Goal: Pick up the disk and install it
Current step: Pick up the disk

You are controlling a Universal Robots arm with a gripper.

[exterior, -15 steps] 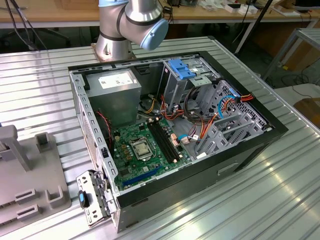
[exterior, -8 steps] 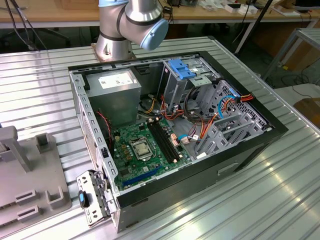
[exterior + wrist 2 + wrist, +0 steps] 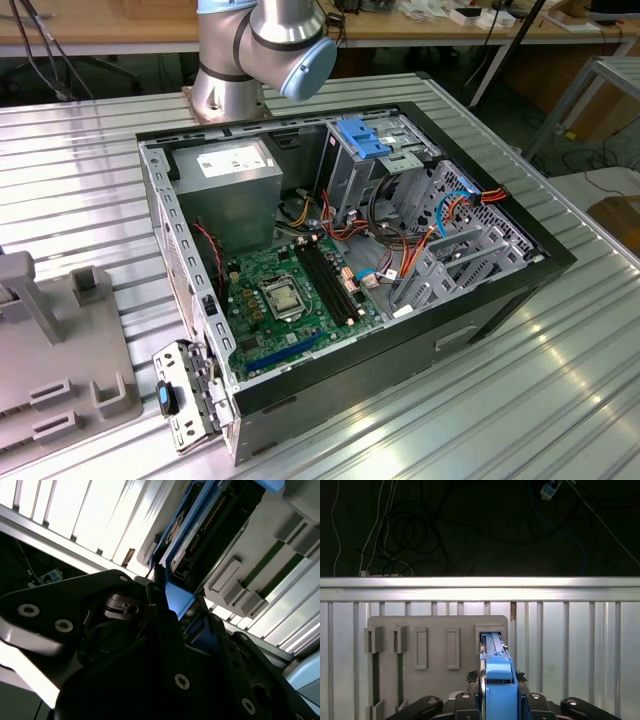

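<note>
- Exterior view, surface: ribbed aluminium table [image 3: 80,180]. Wooden bench top [image 3: 120,30] along the back, metal frame stand [image 3: 600,85] at the exterior view's right.
- Exterior view, count: one open PC case [image 3: 500,300] lying on its side. Inside it one power supply [image 3: 235,185] with a white label, one green motherboard [image 3: 280,300] and one light-blue latch plate [image 3: 362,137]. One grey fixture [image 3: 60,340] on the table at the exterior view's left. One arm [image 3: 265,40] behind the case.
- Second wrist view: dark gripper [image 3: 180,600] up close against the blue carrier of one disk [image 3: 200,535]. Disk seated edge-on in a grey slotted holder plate [image 3: 260,535], table slats bright beyond.
- First wrist view, room: table edge rail [image 3: 480,587], then dark floor with loose cables [image 3: 420,530], white and blue.
- First wrist view, count: five raised slot frames on the holder plate. One disk, standing in the end frame.
- Pincer: fingers [image 3: 474,682] tight on both flanks of the blue carrier, no gap visible. Reads as clamped on the disk, disk not yet out of its slot.
</note>
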